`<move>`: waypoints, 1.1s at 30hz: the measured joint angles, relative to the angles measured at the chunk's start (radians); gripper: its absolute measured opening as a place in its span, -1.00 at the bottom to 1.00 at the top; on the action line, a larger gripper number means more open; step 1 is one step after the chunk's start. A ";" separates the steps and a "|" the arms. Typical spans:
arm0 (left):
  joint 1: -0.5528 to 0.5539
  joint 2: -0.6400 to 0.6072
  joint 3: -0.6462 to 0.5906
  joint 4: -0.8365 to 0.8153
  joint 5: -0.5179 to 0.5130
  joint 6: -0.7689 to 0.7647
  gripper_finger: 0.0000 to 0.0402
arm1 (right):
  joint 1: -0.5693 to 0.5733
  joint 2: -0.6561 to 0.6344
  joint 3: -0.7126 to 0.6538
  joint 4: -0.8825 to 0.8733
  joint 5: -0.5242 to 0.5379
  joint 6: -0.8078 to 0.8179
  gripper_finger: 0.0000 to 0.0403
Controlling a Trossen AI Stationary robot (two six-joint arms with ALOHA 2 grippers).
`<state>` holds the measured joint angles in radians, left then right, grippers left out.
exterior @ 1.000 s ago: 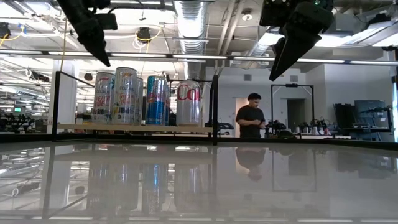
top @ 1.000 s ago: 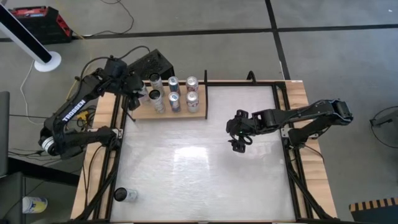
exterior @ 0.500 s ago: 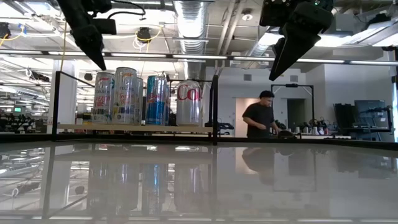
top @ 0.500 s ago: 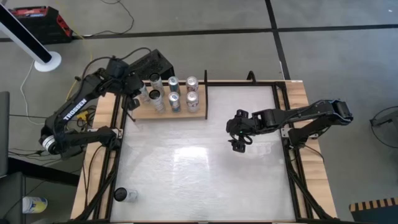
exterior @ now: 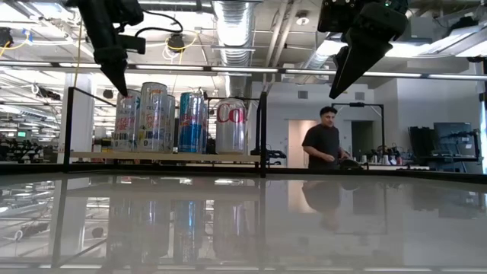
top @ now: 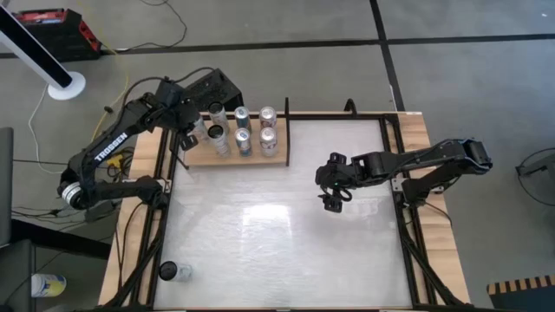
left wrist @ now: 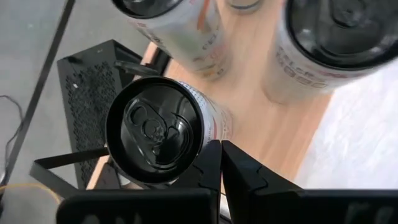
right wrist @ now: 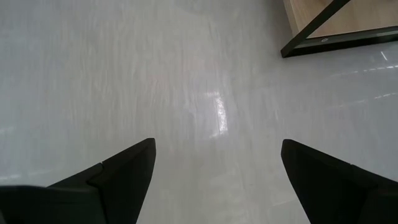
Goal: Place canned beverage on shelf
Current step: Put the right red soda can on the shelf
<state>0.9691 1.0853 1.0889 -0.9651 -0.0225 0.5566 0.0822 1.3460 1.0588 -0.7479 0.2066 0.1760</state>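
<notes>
Above the shelf's outer end, we find the left gripper pressed together and empty, its tips just beside a black-topped can that stands free on the wood. Seven cans stand on the shelf; an eighth can lies on the table, well away from the shelf. The right gripper hangs spread over the table, beyond the shelf's inner rail. We judge one placement finished; the next move calls for lifting clear without brushing the cans, then fetching the stray can.
</notes>
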 joint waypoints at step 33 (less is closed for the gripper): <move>0.001 0.015 0.000 0.037 -0.162 -0.029 -1.00 | 0.000 0.000 0.000 -0.001 0.000 0.010 0.85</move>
<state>0.9703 1.0999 1.0885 -0.9280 -0.1848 0.5273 0.0826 1.3460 1.0588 -0.7486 0.2066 0.1856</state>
